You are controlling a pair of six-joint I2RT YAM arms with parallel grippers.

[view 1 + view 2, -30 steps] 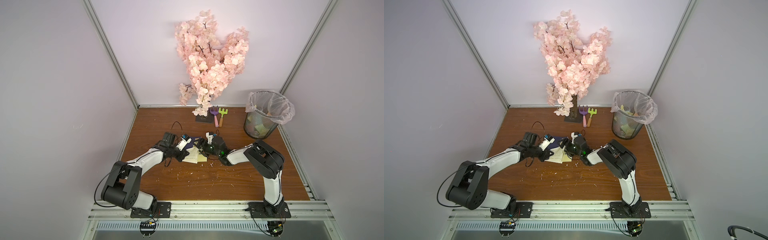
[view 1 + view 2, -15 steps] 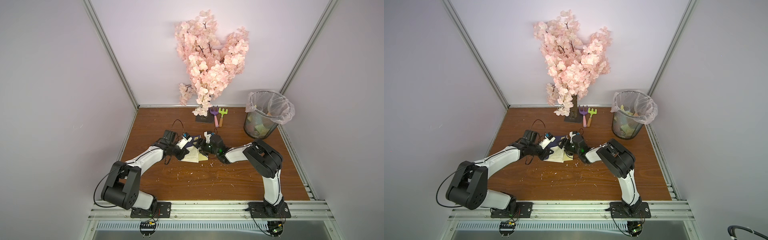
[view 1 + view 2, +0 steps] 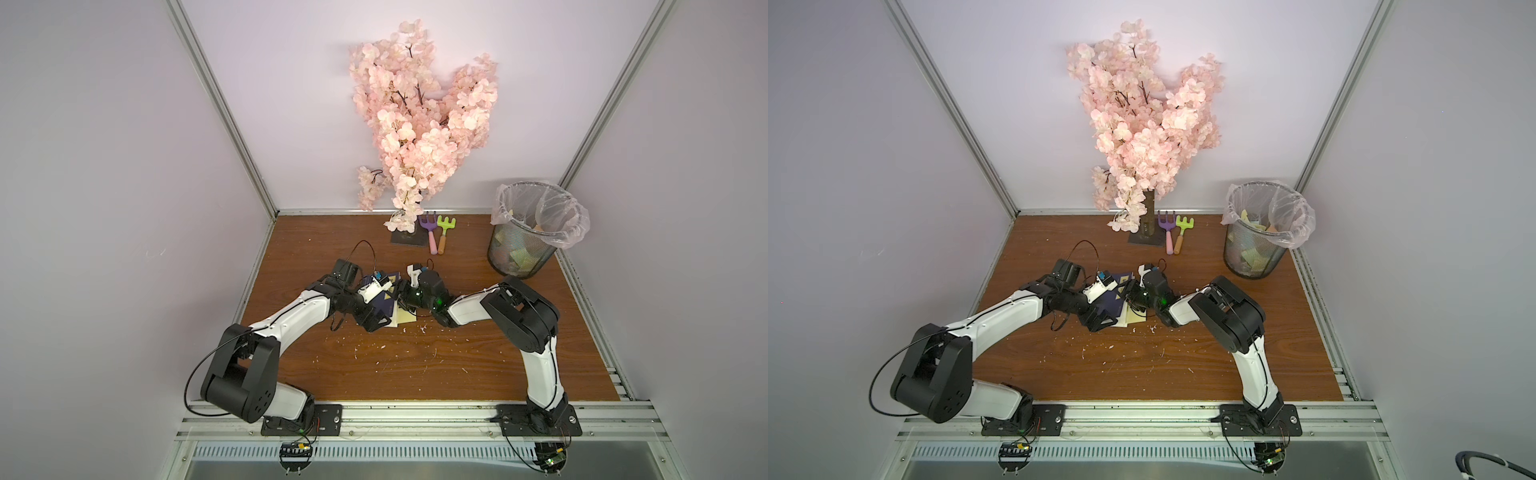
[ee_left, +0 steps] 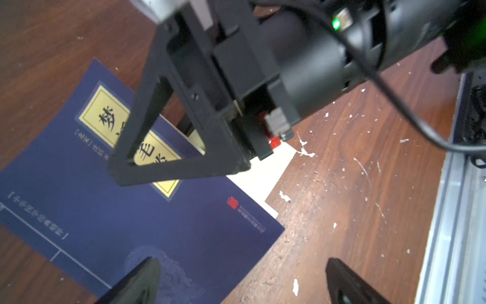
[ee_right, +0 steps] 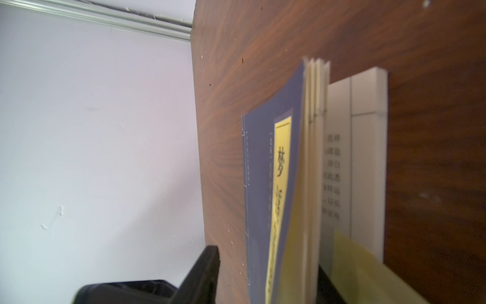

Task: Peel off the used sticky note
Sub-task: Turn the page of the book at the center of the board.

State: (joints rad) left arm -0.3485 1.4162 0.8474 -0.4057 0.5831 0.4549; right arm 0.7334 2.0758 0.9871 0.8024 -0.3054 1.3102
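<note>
The yellow sticky note (image 5: 368,271) is stuck to an inner page of the blue book (image 4: 131,223), exposed beneath the lifted cover and first leaves. The right gripper (image 5: 267,263) straddles those leaves. Its jaws are narrower than a second ago, though a gap shows between one finger and the cover. The left gripper (image 4: 243,265), pressed together a second ago, now hovers over a corner of the book with its fingers spread wide, holding nothing. Likely the right keeps the book open while the left goes for the note. Nothing is peeled yet.
</note>
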